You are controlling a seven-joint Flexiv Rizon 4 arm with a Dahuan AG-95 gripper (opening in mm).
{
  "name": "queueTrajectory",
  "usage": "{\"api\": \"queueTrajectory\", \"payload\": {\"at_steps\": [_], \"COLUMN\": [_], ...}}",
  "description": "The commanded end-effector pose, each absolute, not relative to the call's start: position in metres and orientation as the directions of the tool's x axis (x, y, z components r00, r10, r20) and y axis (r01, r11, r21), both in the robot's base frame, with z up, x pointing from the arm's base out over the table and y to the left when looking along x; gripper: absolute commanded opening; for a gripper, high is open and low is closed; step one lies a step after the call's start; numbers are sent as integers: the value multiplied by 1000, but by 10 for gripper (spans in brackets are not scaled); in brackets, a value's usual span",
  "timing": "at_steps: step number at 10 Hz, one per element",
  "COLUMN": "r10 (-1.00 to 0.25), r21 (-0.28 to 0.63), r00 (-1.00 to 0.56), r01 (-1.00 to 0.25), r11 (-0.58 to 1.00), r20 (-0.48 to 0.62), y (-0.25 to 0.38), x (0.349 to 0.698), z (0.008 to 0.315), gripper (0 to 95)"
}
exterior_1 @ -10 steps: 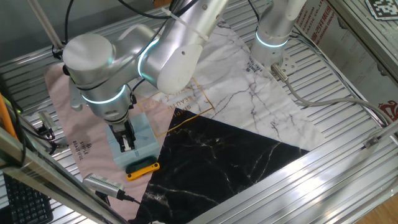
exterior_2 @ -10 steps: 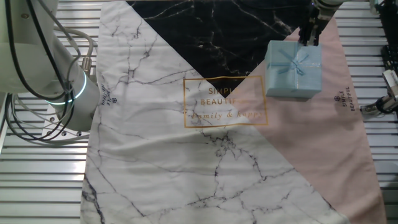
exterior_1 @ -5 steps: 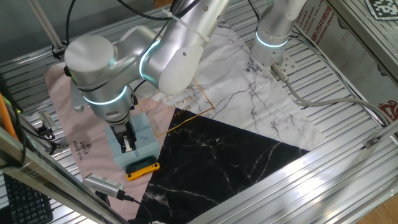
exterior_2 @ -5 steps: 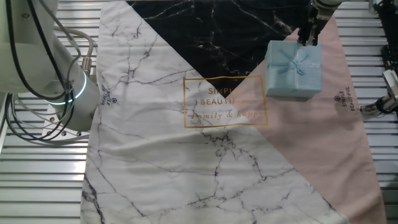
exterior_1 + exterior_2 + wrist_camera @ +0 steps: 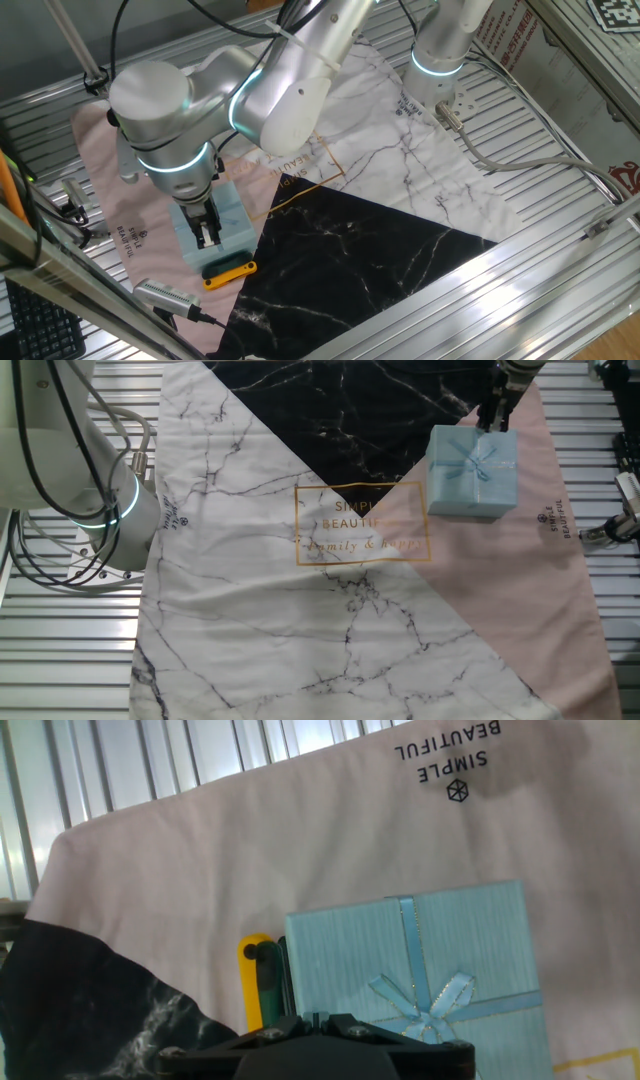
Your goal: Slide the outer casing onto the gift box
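The outer casing [image 5: 228, 215], a pale blue box with a ribbon bow [image 5: 478, 460], lies flat on the pink part of the cloth. It also shows in the hand view [image 5: 420, 960]. My gripper [image 5: 208, 236] stands upright over the casing's edge on the side of the yellow-and-black bar, jaws shut with only a sliver between them and nothing in them. In the other fixed view the gripper [image 5: 496, 420] is at the casing's far edge, and in the hand view the gripper [image 5: 317, 1018] is low in the frame. The gift box tray with its dark interior is not in view.
A small yellow-and-black bar [image 5: 230, 270] lies right beside the casing and shows in the hand view [image 5: 260, 982]. The marbled cloth [image 5: 300, 580] covers the slatted metal table. A second arm's base [image 5: 110, 510] stands at the cloth's edge. A grey camera [image 5: 165, 295] lies near the front rail.
The arm has barely moved above the casing. The casing and the yellow-and-black bar have not moved.
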State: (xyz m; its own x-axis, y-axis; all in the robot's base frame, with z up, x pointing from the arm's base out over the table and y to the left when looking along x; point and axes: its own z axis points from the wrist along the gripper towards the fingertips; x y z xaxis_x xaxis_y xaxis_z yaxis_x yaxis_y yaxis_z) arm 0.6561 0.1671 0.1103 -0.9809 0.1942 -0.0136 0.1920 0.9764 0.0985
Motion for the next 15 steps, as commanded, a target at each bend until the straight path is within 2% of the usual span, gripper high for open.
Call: {"api": "queueTrajectory", "payload": {"at_steps": [1, 7, 15], "r10": [195, 197, 201], "r21": [99, 113, 77], "r00": [-981, -980, -979], "r01": [192, 193, 199], "r11": [976, 975, 977], "r20": [-16, -23, -29], "y": [167, 166, 168], "x": [656, 658, 660], "z": [109, 101, 94], "gripper": [0, 0, 0]}}
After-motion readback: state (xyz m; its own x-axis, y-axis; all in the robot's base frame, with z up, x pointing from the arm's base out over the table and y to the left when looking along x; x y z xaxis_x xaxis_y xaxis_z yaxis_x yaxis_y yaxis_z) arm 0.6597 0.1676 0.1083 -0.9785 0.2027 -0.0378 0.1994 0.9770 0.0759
